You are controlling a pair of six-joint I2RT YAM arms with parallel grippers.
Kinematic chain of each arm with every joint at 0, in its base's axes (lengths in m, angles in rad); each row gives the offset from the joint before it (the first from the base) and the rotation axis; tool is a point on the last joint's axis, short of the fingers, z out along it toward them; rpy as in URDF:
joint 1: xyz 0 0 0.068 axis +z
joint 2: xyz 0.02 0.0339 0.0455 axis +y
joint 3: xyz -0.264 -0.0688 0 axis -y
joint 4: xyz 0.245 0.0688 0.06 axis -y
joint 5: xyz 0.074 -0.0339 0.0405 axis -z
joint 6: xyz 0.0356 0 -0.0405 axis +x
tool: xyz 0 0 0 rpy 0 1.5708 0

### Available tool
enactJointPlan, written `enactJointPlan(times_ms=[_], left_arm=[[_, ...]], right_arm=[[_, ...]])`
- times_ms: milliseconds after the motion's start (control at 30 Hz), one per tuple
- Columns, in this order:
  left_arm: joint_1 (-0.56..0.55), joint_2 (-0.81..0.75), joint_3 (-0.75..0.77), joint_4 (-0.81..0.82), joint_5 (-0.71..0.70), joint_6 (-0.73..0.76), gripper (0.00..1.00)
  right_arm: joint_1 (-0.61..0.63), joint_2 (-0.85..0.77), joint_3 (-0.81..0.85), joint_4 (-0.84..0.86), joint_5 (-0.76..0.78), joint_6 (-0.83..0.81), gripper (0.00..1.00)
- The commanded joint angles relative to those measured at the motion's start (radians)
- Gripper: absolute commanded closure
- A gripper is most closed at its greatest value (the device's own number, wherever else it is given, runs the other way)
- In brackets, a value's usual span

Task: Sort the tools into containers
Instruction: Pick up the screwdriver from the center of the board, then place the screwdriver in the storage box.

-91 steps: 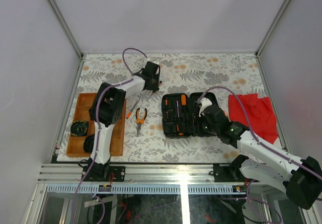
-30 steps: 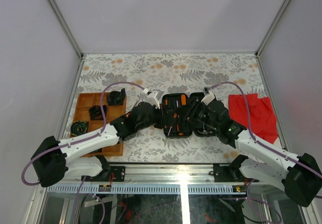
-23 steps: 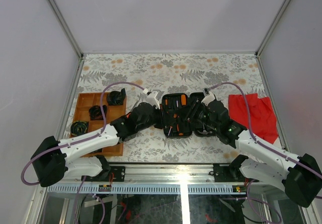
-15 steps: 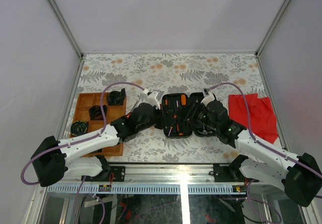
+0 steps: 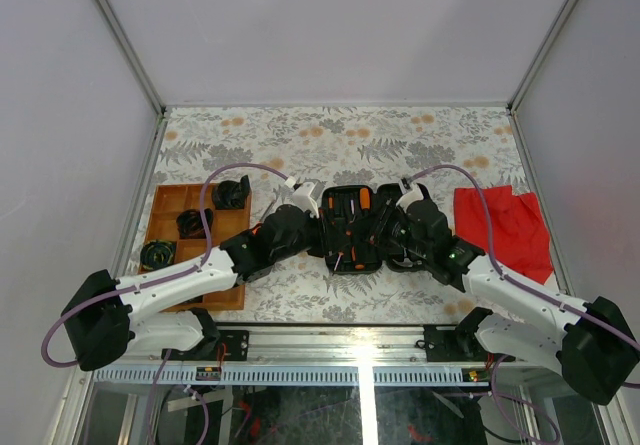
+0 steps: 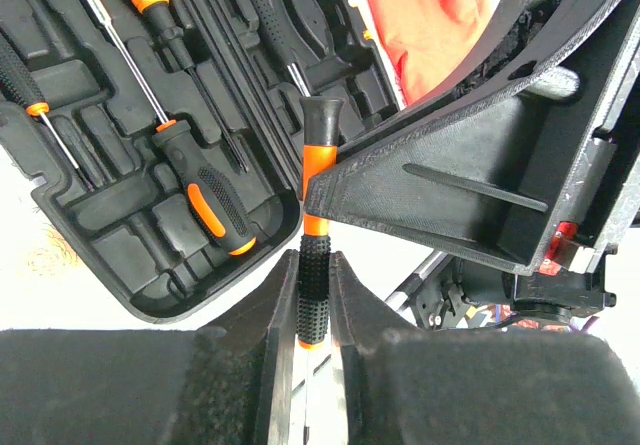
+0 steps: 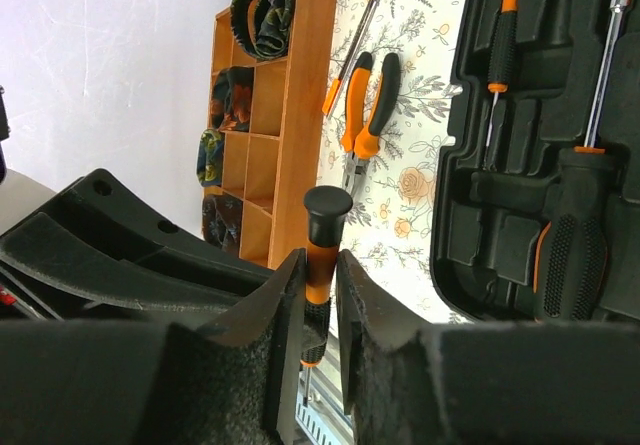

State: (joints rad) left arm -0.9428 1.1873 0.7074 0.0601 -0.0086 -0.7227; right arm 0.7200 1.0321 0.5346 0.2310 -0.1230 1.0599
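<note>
So the big open black tool case (image 5: pixel 345 227) sits between my two arms, the wooden tray (image 5: pixel 160 205) is well off on my left arm's side, and both wrists meet over the case. My left gripper (image 6: pixel 314 270) is clamped on the knurled black end of a little precision driver (image 6: pixel 319 140), and my right gripper (image 7: pixel 320 265) looks pinched onto its orange handle just under the black cap, so the driver's long axis runs straight from one set of fingers to the other. I reckon the case is the closer home, and one hand has to let go first.
</note>
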Motion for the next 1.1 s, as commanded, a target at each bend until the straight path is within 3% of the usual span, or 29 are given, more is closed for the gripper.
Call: enactJointPlan(times_ms=[0,200,367,467,700,933,1067], left_arm=[[-0.010,-0.004,-0.001,0.081,-0.017,-0.004,1.00],[-0.009,0.012,-0.006,0.093,0.012,0.013,0.96],[-0.009,0.008,-0.029,0.096,0.016,0.009,0.63],[-0.007,0.000,-0.043,0.092,0.008,0.018,0.52],[0.057,0.012,-0.080,0.074,0.007,0.017,0.51],[0.185,0.097,-0.070,0.028,0.003,0.052,0.52],[0.253,0.153,-0.089,0.089,0.035,0.053,0.55]], right_arm=[[0.006,0.006,0.001,0.042,-0.001,0.002,0.81],[0.006,0.019,0.000,0.065,0.001,0.000,0.92],[0.006,0.030,0.046,-0.021,0.062,-0.073,0.96],[0.006,0.051,0.095,-0.102,0.114,-0.146,0.97],[0.003,0.137,0.207,-0.242,0.221,-0.272,0.98],[-0.008,0.276,0.319,-0.288,0.202,-0.399,0.98],[-0.033,0.354,0.357,-0.273,0.160,-0.433,0.99]])
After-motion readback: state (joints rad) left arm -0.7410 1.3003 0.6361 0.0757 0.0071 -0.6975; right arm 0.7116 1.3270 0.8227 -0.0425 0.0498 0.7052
